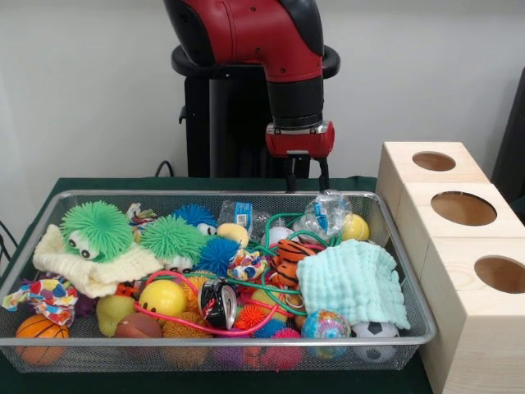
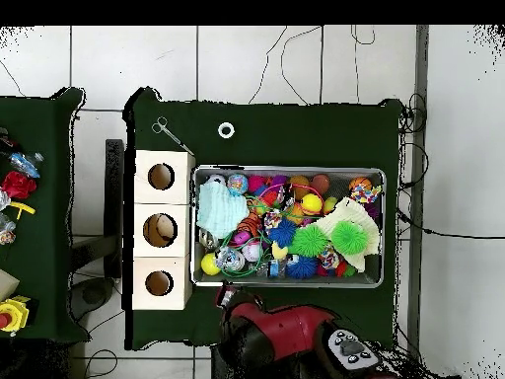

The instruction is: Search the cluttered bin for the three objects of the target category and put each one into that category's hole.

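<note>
Jaws [image 1: 304, 177] hung released above the bin's [image 1: 406, 328] far edge; soft, light spiky balls [image 1: 171, 237] would squash, best pinched mid-body.

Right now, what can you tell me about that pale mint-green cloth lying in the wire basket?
The mint cloth is a soft, waffle-textured square, seemingly cotton or fleece, loosely folded and rumpled. It lies on top of the toy pile at the end of the wire basket nearest the wooden boxes. It partly covers a soccer-pattern ball and a glittery ball, and it touches a tiger-striped toy and green cord beside it. The claw hangs above the basket's far rim, not touching the cloth.
</note>
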